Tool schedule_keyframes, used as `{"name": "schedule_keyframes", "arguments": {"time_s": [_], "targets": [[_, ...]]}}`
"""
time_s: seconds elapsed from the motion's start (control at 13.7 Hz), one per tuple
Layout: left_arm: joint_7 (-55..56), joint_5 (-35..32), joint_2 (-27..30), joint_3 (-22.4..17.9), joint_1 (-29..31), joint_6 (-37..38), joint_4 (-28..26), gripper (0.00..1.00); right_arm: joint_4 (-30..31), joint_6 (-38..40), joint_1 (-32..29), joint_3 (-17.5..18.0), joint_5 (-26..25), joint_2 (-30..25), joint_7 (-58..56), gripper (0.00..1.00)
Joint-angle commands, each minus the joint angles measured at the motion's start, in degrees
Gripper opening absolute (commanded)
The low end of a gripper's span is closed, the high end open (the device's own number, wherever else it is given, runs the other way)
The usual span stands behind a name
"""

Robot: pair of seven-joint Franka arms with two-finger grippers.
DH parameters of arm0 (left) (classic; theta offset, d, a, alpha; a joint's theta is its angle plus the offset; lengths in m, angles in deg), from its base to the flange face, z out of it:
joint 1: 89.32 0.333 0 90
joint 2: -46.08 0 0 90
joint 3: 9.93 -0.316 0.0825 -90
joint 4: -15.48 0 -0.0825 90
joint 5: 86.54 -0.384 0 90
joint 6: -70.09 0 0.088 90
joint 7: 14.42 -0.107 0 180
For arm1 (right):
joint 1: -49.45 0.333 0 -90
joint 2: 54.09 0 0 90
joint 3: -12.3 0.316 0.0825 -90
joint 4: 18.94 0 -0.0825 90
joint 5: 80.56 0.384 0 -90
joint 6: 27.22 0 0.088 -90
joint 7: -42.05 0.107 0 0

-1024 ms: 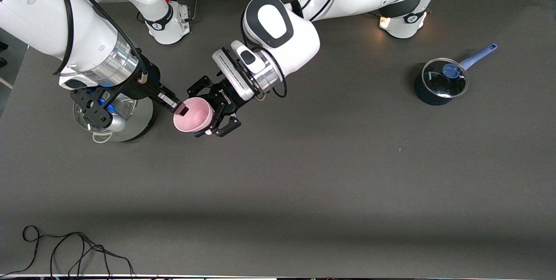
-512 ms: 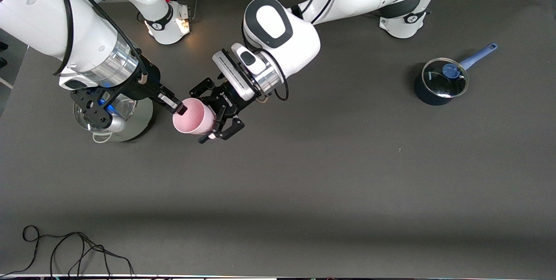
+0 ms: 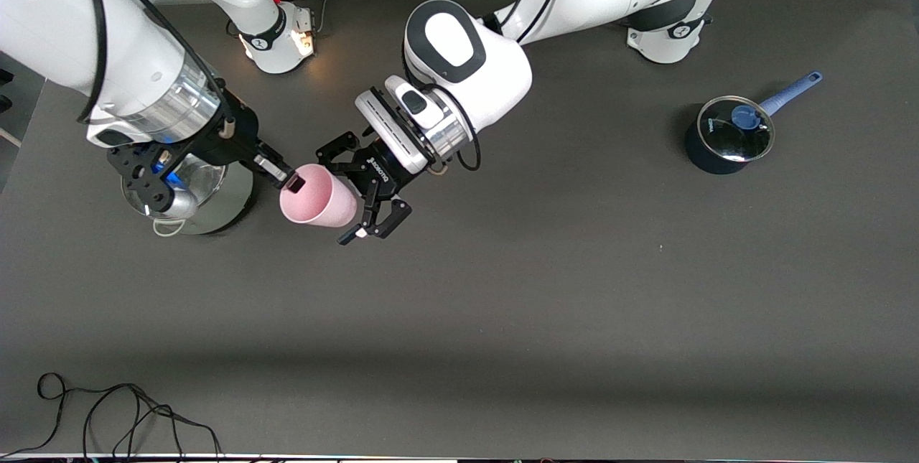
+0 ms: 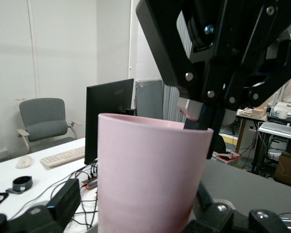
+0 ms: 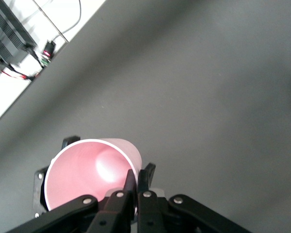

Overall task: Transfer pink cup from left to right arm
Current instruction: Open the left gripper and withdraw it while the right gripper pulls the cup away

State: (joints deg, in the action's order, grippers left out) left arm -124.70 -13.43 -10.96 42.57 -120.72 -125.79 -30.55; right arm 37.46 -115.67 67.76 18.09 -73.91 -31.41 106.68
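Note:
The pink cup (image 3: 316, 197) hangs tilted in the air over the table, beside the steel pot. My right gripper (image 3: 291, 179) is shut on its rim, one finger inside the wall and one outside, as the right wrist view shows (image 5: 137, 178). My left gripper (image 3: 344, 192) is open, its fingers (image 3: 336, 145) spread wide on either side of the cup's base and clear of the wall. In the left wrist view the pink cup (image 4: 145, 170) fills the middle, and the right gripper (image 4: 196, 110) pinches its rim from above.
A steel pot (image 3: 215, 197) with a lid sits under the right arm's wrist. A dark blue saucepan (image 3: 718, 154) with a glass lid stands near the left arm's base. A black cable (image 3: 108, 409) lies by the table's edge nearest the front camera.
My left gripper has opened off the cup and drawn back slightly. The cup, held by the right gripper, has tipped further and shifted a little toward the right arm's end.

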Motion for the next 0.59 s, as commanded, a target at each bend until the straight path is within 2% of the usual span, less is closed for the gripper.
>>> {"name": "schedule_keyframes", "arguments": {"time_s": [0.0,0.22,0.51], "targets": [[1.47,-1.74,2.62,-0.74,6.23,3.38,-5.27,1.0,-1.82,-1.11,-0.38,-0.34,-4.26,0.88,0.49,0.0],[1.47,-2.79,5.87,-0.82,17.29,16.44,-14.41,1.0,-1.82,-3.39,-2.92,-1.48,-6.04,0.88,-1.86,0.0],[1.73,-12.44,9.57,-0.82,33.9,36.22,-27.86,1.0,-1.55,-3.48,-11.78,-1.49,-5.95,1.32,-13.26,0.0]]}}
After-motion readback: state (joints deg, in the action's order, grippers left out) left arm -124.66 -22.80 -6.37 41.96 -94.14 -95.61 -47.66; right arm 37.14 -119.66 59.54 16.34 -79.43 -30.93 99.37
